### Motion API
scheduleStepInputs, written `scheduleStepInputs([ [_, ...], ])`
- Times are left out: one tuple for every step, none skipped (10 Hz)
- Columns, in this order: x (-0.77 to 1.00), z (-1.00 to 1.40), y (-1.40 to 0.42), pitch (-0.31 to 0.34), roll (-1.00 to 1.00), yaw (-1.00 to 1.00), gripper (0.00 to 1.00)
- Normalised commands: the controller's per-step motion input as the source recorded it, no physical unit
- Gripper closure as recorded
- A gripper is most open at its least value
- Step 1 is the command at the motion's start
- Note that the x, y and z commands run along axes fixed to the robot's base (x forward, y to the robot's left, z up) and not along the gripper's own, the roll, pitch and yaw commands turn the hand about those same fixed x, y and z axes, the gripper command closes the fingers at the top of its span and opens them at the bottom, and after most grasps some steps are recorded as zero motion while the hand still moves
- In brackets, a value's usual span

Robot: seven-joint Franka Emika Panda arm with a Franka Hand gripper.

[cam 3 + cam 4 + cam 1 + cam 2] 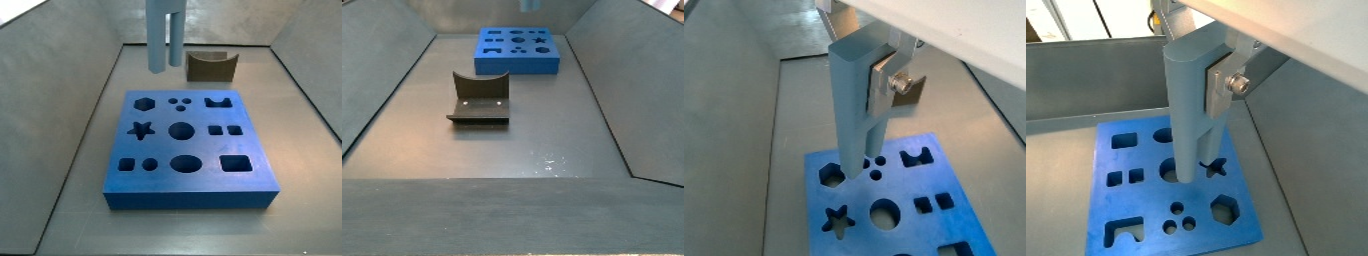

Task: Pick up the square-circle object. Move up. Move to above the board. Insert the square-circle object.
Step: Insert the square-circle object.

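The square-circle object (851, 100), a tall light grey-blue peg of two parallel bars, hangs upright in my gripper (867, 82). One silver finger (885, 86) with a screw presses on its upper side; the opposite finger is hidden behind it. Both wrist views show this grip, and the gripper (1200, 85) is shut on the peg (1186, 110). The peg's lower end hangs above the bright-blue board (905, 182) near its round holes, clear of its surface. In a side view the peg (166, 35) hangs over the board's (187, 195) far edge, and the gripper itself is out of view there.
The dark fixture (211, 65) stands on the floor behind the board. In a side view it (478, 100) is in the middle of the bin, with the board (516, 62) at the far end. Grey sloped walls enclose the floor.
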Motion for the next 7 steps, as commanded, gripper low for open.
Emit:
scheduleStepInputs([
  [0.00, -0.02, -0.12, 0.000, 0.00, -1.00, 1.00],
  [0.00, -0.02, -0.11, 0.000, 0.00, -1.00, 1.00],
  [0.00, -0.05, -0.13, 0.000, 0.00, -1.00, 1.00],
  [0.02, -0.01, -0.27, -0.044, -0.03, -0.90, 1.00],
  [0.02, -0.07, -0.31, -0.037, -0.01, -0.89, 1.00],
  [0.02, -0.08, -0.31, -0.026, 0.00, -0.89, 1.00],
  [0.01, -0.09, -0.31, -0.026, -0.01, -0.89, 1.00],
])
